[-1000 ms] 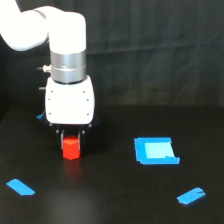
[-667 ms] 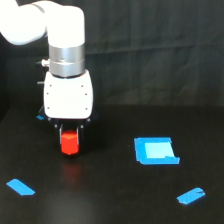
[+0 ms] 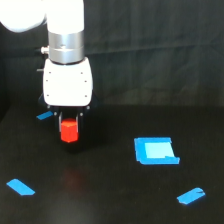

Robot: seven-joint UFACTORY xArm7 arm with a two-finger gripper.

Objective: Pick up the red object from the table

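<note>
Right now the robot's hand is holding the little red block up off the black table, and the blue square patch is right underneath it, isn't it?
Not quite. The hand does hold the red block up off the black table, but the blue square patch is not underneath it. In the exterior view the patch lies well off toward that view's right, with only bare black surface below the block.

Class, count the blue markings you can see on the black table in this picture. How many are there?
4: a blue square patch at the exterior view's right, a strip below it, a strip at lower left, and a strip partly hidden behind the gripper. More may be hidden.
</note>
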